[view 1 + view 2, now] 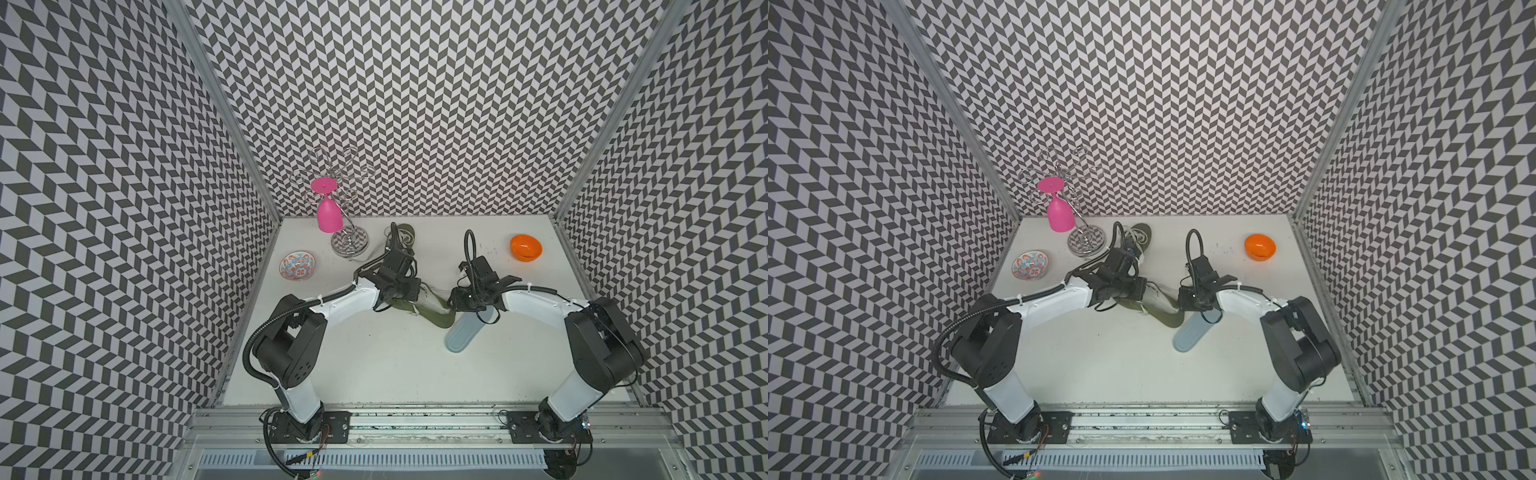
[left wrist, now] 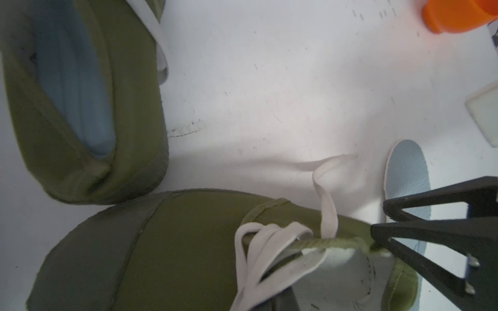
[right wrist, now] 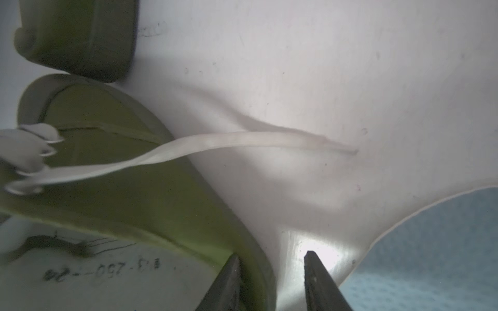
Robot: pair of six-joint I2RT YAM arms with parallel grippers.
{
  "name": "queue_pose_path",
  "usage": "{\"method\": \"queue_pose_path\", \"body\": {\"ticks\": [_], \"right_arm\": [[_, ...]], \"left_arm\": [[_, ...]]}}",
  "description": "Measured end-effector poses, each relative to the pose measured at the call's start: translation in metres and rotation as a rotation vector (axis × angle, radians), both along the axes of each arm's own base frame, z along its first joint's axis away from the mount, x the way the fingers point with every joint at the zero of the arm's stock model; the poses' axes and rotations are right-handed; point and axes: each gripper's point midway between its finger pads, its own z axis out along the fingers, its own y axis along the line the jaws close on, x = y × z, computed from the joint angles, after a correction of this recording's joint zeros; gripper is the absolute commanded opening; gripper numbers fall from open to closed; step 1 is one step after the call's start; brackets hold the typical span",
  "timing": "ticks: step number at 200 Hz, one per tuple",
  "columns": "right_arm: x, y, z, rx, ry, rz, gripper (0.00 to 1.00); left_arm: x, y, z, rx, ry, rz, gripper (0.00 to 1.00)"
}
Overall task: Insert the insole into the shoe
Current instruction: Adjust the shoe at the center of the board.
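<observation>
An olive green shoe [image 1: 432, 316] [image 1: 1160, 309] with white laces lies mid-table between my two grippers. The light blue insole [image 1: 461, 334] [image 3: 431, 255] lies flat on the table just beside the shoe's heel. My right gripper [image 3: 272, 254] is open and straddles the heel wall, with one finger inside the shoe [image 3: 134, 202] and the other outside, apart from the wall. My left gripper [image 1: 405, 295] is shut over the laced part of the shoe [image 2: 175, 242]. Its fingertips are hidden, so what they pinch I cannot tell.
A second olive shoe [image 1: 405, 235] [image 2: 129, 107] with a blue insole inside lies behind the left arm. A wire rack holds a pink glass [image 1: 328, 212] at the back left, near a patterned dish [image 1: 297, 266]. An orange bowl [image 1: 525, 247] sits back right. A loose lace [image 3: 242, 140] trails on the table.
</observation>
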Motion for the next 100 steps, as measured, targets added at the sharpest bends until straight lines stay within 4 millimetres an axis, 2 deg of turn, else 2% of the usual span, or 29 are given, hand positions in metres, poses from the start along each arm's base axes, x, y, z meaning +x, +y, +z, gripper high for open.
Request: {"method": "queue_pose_path", "body": {"ticks": [26,47,71,100], "right_arm": [[-0.001,-0.017,-0.007,-0.031,0.019,-0.029,0.41],[-0.002,-0.014,-0.001,-0.027,0.006,-0.02,0.46],[-0.007,0.001,0.026,0.013,-0.035,0.009,0.51],[-0.007,0.033,0.066,0.079,-0.119,0.066,0.54]], "left_arm": [[-0.001,0.017,0.002,-0.061,0.013,0.043,0.0],[0.001,0.021,0.003,-0.081,0.014,0.068,0.0],[0.003,0.017,0.007,-0.103,0.002,0.073,0.0],[0.004,0.015,0.01,-0.118,-0.003,0.088,0.0]]}}
